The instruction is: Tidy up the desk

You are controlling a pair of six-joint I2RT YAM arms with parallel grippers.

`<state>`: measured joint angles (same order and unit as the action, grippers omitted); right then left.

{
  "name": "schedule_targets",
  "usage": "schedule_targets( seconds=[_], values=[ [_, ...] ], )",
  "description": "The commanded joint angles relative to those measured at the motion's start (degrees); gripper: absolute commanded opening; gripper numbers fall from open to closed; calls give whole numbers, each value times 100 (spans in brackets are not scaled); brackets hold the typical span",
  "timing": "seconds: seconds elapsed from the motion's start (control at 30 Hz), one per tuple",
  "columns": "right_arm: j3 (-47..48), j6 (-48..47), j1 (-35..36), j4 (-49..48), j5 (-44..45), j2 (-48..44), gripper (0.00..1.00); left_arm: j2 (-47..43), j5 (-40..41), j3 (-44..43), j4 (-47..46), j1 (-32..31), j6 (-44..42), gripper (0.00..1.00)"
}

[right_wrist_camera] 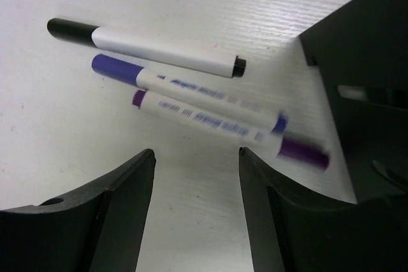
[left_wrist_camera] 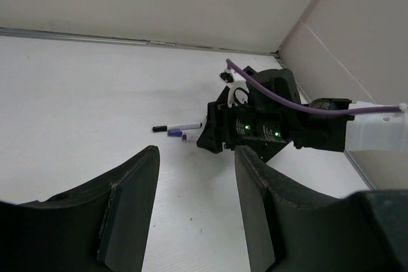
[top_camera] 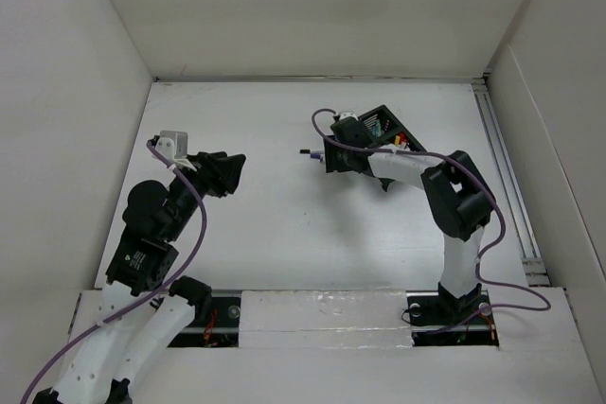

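Three markers lie side by side on the white desk: a black-capped one, a blue-capped one and a purple-capped one. My right gripper is open and empty, hovering just short of the purple marker, jaws apart over bare desk. The black mesh organizer stands right behind it, and its dark wall fills the right of the right wrist view. My left gripper is open and empty at mid left, well apart from the markers.
White walls edge the desk on the left, back and right. A metal rail runs along the right side. The right arm with its purple cable lies across the area by the organizer. Several small items sit inside the organizer.
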<state>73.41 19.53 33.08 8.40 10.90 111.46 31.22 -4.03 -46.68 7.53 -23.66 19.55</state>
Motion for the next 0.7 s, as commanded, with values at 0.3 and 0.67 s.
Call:
schedule_targets(
  seconds=[0.3,0.67],
  values=[
    [446,-2,145,126,378,174,61,-55,-63,9,-322,28,-83,46],
    [842,-160,208,188,440,420,64,-46,-19,9,-322,28,-92,46]
  ],
)
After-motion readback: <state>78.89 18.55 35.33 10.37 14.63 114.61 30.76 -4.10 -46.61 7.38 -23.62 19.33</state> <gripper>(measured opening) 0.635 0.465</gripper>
